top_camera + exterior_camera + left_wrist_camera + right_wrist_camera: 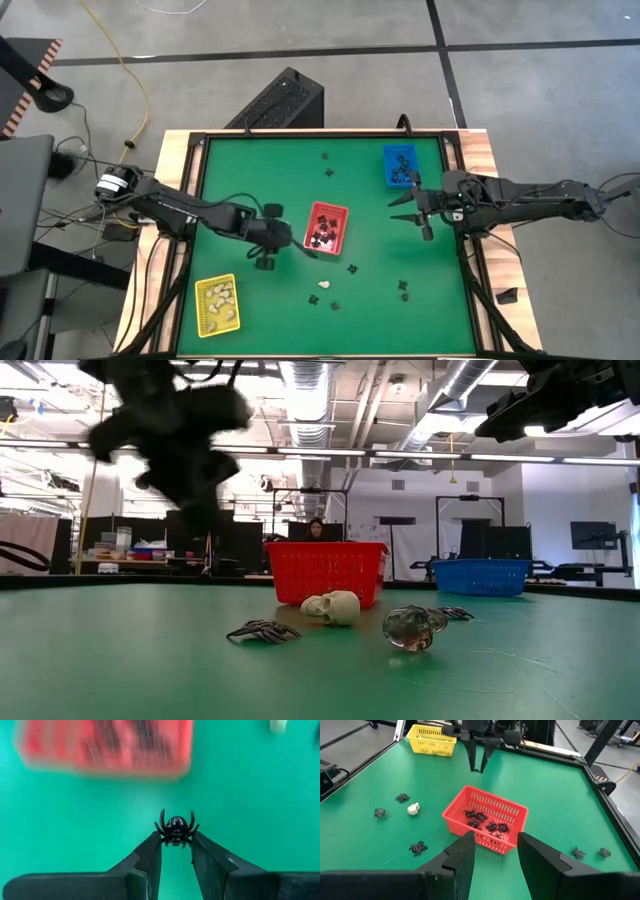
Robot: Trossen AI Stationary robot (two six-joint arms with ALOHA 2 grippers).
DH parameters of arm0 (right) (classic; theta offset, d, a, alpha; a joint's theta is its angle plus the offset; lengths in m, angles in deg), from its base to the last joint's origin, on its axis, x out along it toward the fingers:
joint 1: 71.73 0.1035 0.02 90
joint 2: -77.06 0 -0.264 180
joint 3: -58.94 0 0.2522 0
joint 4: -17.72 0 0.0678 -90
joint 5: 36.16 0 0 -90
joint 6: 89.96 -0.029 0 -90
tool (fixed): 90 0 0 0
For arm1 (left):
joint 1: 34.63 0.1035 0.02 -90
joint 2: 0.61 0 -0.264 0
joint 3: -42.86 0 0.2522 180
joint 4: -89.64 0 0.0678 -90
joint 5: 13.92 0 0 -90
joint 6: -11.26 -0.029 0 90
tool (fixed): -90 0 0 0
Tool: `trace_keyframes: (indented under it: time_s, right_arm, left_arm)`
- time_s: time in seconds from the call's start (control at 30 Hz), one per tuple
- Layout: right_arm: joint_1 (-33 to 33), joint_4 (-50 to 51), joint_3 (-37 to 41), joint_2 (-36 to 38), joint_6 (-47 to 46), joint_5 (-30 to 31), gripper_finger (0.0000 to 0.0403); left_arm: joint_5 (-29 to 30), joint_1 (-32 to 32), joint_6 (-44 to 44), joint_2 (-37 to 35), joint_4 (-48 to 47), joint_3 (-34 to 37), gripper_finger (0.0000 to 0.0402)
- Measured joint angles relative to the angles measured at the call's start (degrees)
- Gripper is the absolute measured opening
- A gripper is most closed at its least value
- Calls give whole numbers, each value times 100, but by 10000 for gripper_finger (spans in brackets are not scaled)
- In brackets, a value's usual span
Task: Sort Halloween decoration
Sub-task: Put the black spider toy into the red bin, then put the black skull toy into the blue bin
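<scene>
Three trays sit on the green table (250, 170). Going from left to right, first comes the yellow tray (216, 304) with cream lumps in it; I cannot count them well. Next is the left gripper (290, 241), just beside the red tray (327, 228). Its two fingers are pinched on a little black spider (176, 827), and they hold it up off the table. So the step right now looks like carrying that spider to its tray.

The red tray already has black spiders in it, about six, so the next move is likely to bring the gripper over that tray and let go. It needs to be right above the tray, so the spider does not bounce out.

In front of the red tray lie a cream skull (324, 285), two black spiders (312, 300) and a small dark ball (334, 304). Further right are about two more dark bits (352, 268) on the green. Two more lie near the back of the table.

The blue tray (399, 165) comes next, with dark pieces inside that I cannot count. Last is the right gripper (404, 207), waiting near it with its fingers spread and nothing in them.
</scene>
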Motion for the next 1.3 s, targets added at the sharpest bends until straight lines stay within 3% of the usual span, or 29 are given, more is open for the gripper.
trace_keyframes:
  time_s: [0.13, 0.27, 0.5, 0.67, 0.97, 1.1, 1.2, 1.3]
  right_arm:
    - [0, -146, -4, 0, -42, 0, 178]
    - [0, -235, -4, 0, -147, 0, 178]
    - [-14, -277, -4, -69, -192, 28, 178]
    - [-100, -354, -4, -270, -199, 205, 178]
    - [-319, -658, -4, -867, -210, 323, 178]
    - [-441, -929, -4, -1176, -206, 323, 178]
    - [-541, -1171, -4, -1396, -204, 324, 178]
    - [-634, -1281, -4, -1568, -203, 323, 178]
  left_arm:
    - [152, 225, -691, 0, 1425, -2, 88]
    - [-5, 480, -1091, 42, 2260, -2, 88]
    - [-438, 775, -1046, 634, 3452, -15, 91]
    - [-626, 897, -1154, 995, 3503, -42, 111]
    - [-620, 1088, -1291, 838, 3409, -336, 158]
    - [-210, 1214, -1448, 652, 3194, -414, 166]
    - [243, 1568, -1483, 592, 3324, -407, 165]
    - [214, 2225, -1414, 764, 3490, -404, 160]
